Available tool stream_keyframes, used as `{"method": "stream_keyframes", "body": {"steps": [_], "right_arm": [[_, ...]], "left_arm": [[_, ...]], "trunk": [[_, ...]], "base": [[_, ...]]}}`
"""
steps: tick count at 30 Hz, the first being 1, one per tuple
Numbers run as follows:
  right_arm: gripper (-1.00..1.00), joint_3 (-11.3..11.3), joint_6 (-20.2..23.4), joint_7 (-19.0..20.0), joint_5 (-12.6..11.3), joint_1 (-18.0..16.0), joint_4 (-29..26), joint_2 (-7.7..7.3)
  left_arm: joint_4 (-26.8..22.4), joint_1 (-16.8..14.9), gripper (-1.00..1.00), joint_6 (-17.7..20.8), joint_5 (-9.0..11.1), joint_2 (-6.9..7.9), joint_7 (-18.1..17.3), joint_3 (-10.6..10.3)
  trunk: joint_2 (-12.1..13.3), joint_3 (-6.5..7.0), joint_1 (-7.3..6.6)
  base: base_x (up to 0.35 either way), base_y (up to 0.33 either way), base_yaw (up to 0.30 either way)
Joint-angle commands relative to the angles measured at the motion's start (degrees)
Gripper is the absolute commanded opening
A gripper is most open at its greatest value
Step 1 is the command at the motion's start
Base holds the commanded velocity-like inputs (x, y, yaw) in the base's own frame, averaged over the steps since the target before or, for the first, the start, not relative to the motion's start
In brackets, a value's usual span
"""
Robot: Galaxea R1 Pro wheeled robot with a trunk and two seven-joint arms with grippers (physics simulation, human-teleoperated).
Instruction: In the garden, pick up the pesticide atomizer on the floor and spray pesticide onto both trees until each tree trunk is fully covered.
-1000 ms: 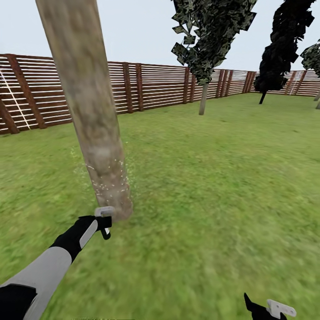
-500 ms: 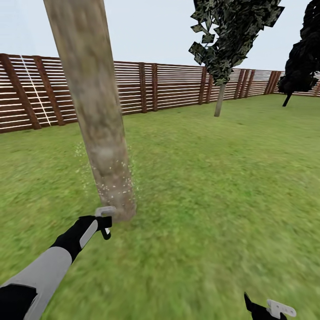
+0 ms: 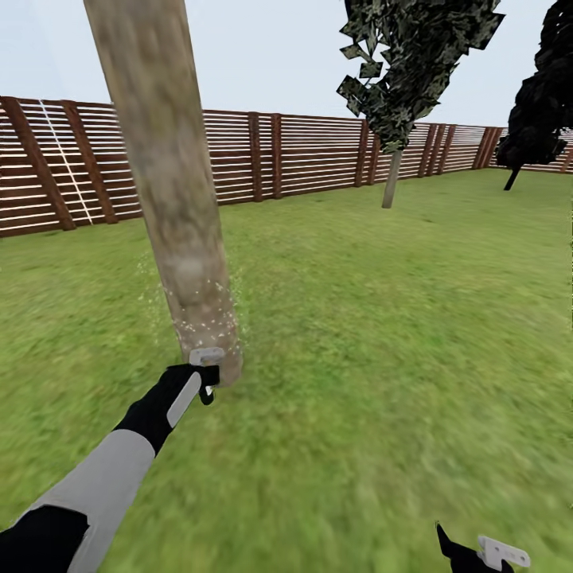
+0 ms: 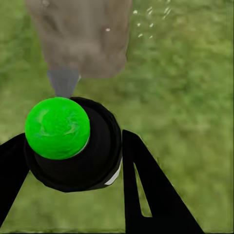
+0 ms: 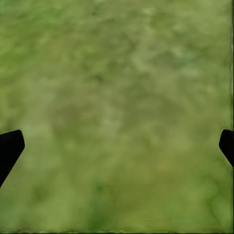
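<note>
Head view: the left gripper (image 3: pixel 207 380) sits low against the base of the near tree trunk (image 3: pixel 171 191), above the grass (image 3: pixel 374 350). White spray specks (image 3: pixel 208 318) dot the lower trunk and the air just beside it. A second pale-trunked tree (image 3: pixel 391 177) stands well apart, near the wooden fence (image 3: pixel 302 155). The right gripper (image 3: pixel 481 551) hangs low at the frame edge over grass.

Left wrist view: the black spray bottle (image 4: pixel 78 148) is clamped between the two black fingers (image 4: pixel 146 190), its green cap (image 4: pixel 57 127) towards the camera and its grey nozzle (image 4: pixel 63 80) aimed at the trunk base (image 4: pixel 80 36). Specks (image 4: pixel 151 22) drift beside the trunk.

Right wrist view: the right fingertips (image 5: pixel 9 148) stand wide apart, holding nothing, with grass (image 5: pixel 117 107) below.

Assessment: the bottle appears small, rigid and light. Its smooth round wall may roll or slip in a two-finger pinch. The mid-body grip suits it, leaving the nozzle unobstructed.
</note>
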Motion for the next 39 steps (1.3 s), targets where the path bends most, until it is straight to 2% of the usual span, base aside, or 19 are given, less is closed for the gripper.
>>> {"method": "stream_keyframes", "body": {"steps": [1,3,4,6,7,9,11,13,14,15,17,21,22,23,24,27,30,34,39], "right_arm": [[1.00,0.00,0.00,0.00,0.00,0.00,0.00,0.00],[1.00,0.00,0.00,0.00,0.00,0.00,0.00,0.00],[1.00,0.00,0.00,0.00,0.00,0.00,-0.01,0.00],[1.00,0.00,0.00,0.00,-0.02,0.00,-0.03,0.00],[1.00,0.00,0.00,0.00,-0.06,0.00,-0.07,0.00],[1.00,0.00,0.00,0.00,-0.05,0.00,-0.06,0.00],[1.00,0.00,0.00,0.00,-0.01,0.00,-0.08,0.00],[1.00,0.00,0.00,0.00,-0.02,0.00,-0.06,0.00],[1.00,0.00,0.00,0.00,-0.01,0.00,-0.03,0.00],[1.00,0.00,0.00,0.00,0.00,0.00,-0.04,0.00],[1.00,0.00,0.00,0.00,-0.02,0.00,-0.04,0.00],[1.00,0.00,0.00,0.00,-0.08,0.00,-0.06,0.00],[1.00,0.00,0.00,0.00,-0.08,0.00,-0.03,0.00],[1.00,0.00,0.00,0.00,-0.06,0.00,-0.01,0.00],[1.00,0.00,0.00,0.00,-0.06,0.00,0.00,0.00],[1.00,0.00,0.00,0.00,-0.09,0.00,0.00,-0.04],[1.00,-0.08,0.00,-0.08,-0.09,0.00,-0.08,-0.08],[1.00,-0.17,-0.04,-0.09,-0.16,0.00,-0.25,-0.10],[1.00,-0.17,0.00,-0.14,-0.18,0.00,-0.24,-0.09]], "left_arm": [[-1.37,-0.01,-1.00,0.44,0.15,0.57,0.10,0.11],[-4.34,0.05,-1.00,2.69,0.38,2.91,0.10,1.53],[-5.45,0.06,-1.00,3.78,0.42,3.34,0.01,4.70],[-6.95,-0.01,-1.00,4.73,0.27,3.41,-0.07,7.85],[-8.34,-0.02,-1.00,6.53,0.02,3.08,-0.07,8.29],[-10.59,-0.80,-1.00,8.55,-0.13,2.81,0.10,8.39],[-11.39,-4.52,-1.00,12.33,-0.15,2.71,0.14,8.36],[-11.52,-5.03,-1.00,14.57,-0.21,3.54,-0.29,8.37],[-11.48,-4.74,-1.00,14.75,-0.29,4.35,-0.50,8.38],[-11.19,-4.43,-1.00,14.79,-0.18,6.45,-0.91,8.32],[-10.81,-3.67,-1.00,14.56,-0.27,9.26,-4.20,8.21],[-10.75,2.18,-1.00,14.01,-0.37,10.35,-6.28,8.10],[-10.75,3.46,-1.00,13.94,-1.65,10.51,-6.31,7.94],[-10.70,4.54,-1.00,13.14,-3.99,10.55,-6.37,7.31],[-10.19,6.37,-1.00,9.58,-6.40,10.56,-6.51,6.17],[-6.48,9.03,-1.00,3.24,-8.42,11.01,-10.45,4.23],[-1.65,10.03,-1.00,-3.63,-13.91,12.84,-19.33,4.17],[0.38,10.17,-1.00,-7.46,-14.78,13.97,-21.33,4.10],[0.31,10.17,-1.00,-7.60,-14.50,13.34,-21.44,4.02]], "trunk": [[0.00,0.00,0.00],[0.00,0.00,0.00],[0.00,0.00,0.00],[0.00,0.00,0.00],[0.00,0.00,0.00],[0.00,0.00,0.00],[0.00,0.00,0.00],[0.00,0.00,0.00],[0.00,0.00,0.00],[0.00,0.00,0.00],[0.00,0.00,0.00],[0.00,0.00,0.00],[0.00,0.00,0.00],[0.00,0.00,0.00],[0.00,0.00,0.00],[0.00,0.06,0.00],[0.00,0.13,0.00],[0.00,0.18,0.00],[0.00,0.18,0.00]], "base": [[-0.284,0.000,0.000],[-0.243,0.000,0.000],[-0.224,0.000,0.000],[-0.115,0.000,0.000],[-0.015,0.000,0.000],[-0.005,0.000,0.000],[-0.001,0.000,0.000],[0.000,0.000,0.000],[0.000,0.000,0.000],[0.000,0.000,0.000],[0.000,0.000,0.000],[-0.061,0.017,0.000],[-0.274,0.098,0.000],[-0.297,0.121,0.000],[-0.308,0.152,-0.104],[-0.312,0.166,-0.221],[-0.313,0.170,-0.251],[-0.313,0.170,-0.160],[-0.305,0.169,-0.004]]}}
